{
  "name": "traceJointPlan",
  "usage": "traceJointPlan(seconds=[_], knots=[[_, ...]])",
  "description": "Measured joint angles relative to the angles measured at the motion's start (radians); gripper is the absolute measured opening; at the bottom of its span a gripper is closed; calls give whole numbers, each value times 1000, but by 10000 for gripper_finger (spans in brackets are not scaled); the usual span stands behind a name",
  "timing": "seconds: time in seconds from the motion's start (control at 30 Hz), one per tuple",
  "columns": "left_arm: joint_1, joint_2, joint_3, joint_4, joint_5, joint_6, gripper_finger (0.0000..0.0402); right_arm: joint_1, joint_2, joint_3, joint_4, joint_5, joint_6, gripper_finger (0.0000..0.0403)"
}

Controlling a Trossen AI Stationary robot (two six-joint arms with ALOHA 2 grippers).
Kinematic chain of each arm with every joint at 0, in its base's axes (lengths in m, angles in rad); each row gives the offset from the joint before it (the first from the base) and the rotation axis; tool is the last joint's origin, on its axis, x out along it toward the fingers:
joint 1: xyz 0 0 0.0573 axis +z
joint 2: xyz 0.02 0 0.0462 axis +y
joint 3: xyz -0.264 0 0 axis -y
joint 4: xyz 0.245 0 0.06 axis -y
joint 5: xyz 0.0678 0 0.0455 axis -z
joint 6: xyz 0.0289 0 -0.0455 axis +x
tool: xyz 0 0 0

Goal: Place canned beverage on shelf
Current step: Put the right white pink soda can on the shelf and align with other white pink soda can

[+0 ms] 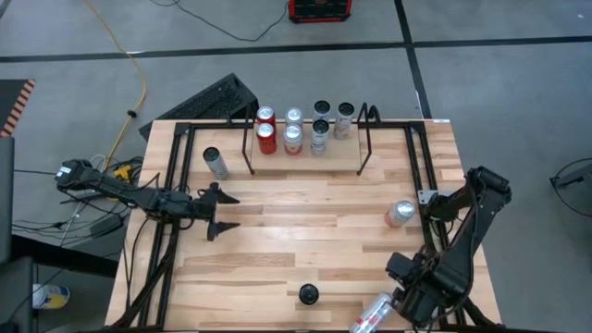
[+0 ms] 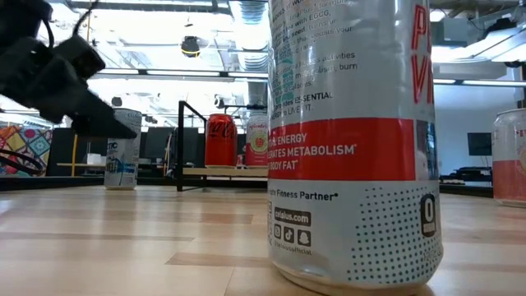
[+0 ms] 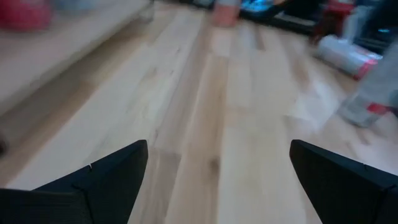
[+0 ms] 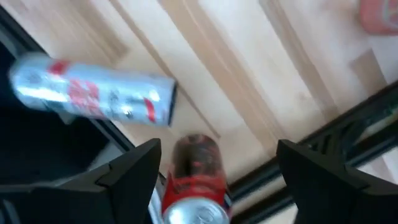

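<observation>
Left gripper (image 1: 225, 211) hovered mid-left, fingers spread, empty — approach step. The loose silver can (image 1: 215, 163) stood upper left beside the black wire shelf (image 1: 307, 139); next, reach and grasp it. Right gripper (image 1: 407, 305) moved at lower right, open.

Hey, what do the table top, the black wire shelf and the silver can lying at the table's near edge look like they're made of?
Light plank table top: looks like wood, pale strips with visible grain, smooth finish.
Low black wire shelf: probably thin metal rod, dark coated, holding upright cans.
Silver can with red print: likely aluminium, with a shiny printed skin.
</observation>
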Motion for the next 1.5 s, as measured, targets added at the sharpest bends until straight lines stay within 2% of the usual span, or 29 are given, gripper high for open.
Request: traceJointPlan(seconds=[0.13, 0.27, 0.43, 0.6, 0.77, 0.9, 1.0, 1.1, 1.27, 1.5], knots=[[-1, 0, 0, -46, -7, -1, 379, -3, 0, 25, 22, 8, 6, 345], [0, 0, 0, -31, -25, 13, 379, 12, -1, 27, 88, 9, -10, 345], [0, 0, 0, 29, -25, 66, 379, 11, 6, 27, 149, 60, 9, 345], [0, 0, 0, 64, -23, 94, 379, -37, 6, 27, 219, 67, 224, 345], [0, 0, 0, 64, -23, 98, 379, -98, 6, 27, 263, 67, 353, 345], [0, 0, 0, 64, -22, 112, 379, -148, 9, 27, 299, 6, 562, 345], [0, 0, 0, 63, -22, 150, 379, -154, 11, 27, 390, -4, 695, 345], [0, 0, 0, 62, -12, 195, 379, -162, 57, 42, 520, -40, 727, 345], [0, 0, 0, 45, 7, 244, 379, -192, 227, 179, 503, -156, 737, 345], [0, 0, 14, 52, 95, 298, 379, -155, 436, 537, 144, -273, 775, 345]])
